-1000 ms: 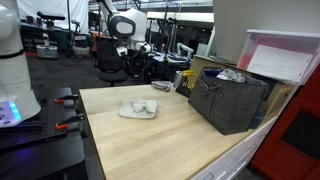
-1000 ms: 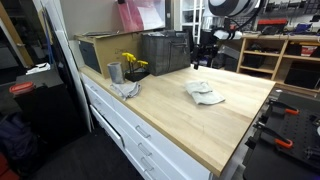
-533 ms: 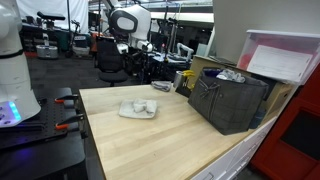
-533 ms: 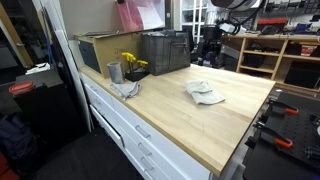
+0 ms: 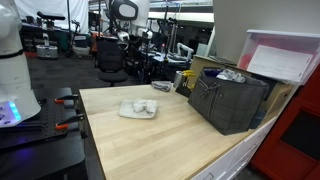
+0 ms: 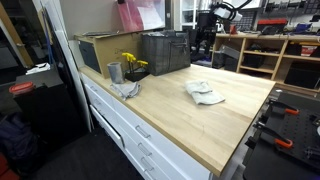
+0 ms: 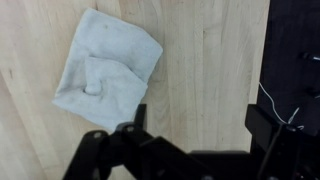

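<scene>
A crumpled light-grey cloth (image 7: 108, 65) lies flat on the wooden table (image 7: 215, 60), at the upper left of the wrist view. It shows in both exterior views (image 5: 139, 108) (image 6: 205, 93), near the table's middle. My gripper (image 7: 200, 118) hangs high above the table, to the side of the cloth, with its two dark fingers spread apart and only bare wood between them. The arm (image 5: 125, 12) rises behind the table's back edge and also shows in an exterior view (image 6: 210, 22).
A dark mesh crate (image 5: 228, 100) (image 6: 165, 50) stands along one side of the table. A metal cup (image 6: 114, 72), yellow-handled tools (image 6: 131, 62) and a grey rag (image 6: 128, 89) sit near the corner. The table edge (image 7: 272, 60) drops off beside my gripper.
The arm has risen steadily above the table's back edge. The cloth and the other objects have not moved.
</scene>
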Available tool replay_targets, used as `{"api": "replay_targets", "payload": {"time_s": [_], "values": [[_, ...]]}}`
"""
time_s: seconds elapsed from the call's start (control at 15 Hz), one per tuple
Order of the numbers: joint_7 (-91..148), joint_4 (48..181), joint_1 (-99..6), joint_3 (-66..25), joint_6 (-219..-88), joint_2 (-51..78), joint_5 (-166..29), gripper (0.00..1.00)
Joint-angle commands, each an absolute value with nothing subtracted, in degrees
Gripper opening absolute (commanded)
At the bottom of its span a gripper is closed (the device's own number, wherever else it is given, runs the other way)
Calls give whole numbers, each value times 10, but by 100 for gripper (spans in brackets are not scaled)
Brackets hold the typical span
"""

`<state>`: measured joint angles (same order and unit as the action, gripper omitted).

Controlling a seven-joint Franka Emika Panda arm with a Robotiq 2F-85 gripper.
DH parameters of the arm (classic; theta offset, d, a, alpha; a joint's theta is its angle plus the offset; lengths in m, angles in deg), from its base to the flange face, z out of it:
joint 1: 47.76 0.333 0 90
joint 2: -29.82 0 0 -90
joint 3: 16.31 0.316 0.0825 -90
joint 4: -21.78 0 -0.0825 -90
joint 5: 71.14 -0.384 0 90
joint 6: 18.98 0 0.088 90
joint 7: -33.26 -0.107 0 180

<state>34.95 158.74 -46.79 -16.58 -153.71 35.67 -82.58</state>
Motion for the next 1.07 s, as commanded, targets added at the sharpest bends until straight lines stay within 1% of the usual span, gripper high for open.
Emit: {"api": "replay_targets", "payload": {"time_s": [0.0,0.4,1.0], "values": [[322,1572,-477,-169,-1492,409,-799,100],[333,1532,-485,-184,-1440,437,-806,100],[336,1432,-497,-198,-1339,414,-787,100]]}}
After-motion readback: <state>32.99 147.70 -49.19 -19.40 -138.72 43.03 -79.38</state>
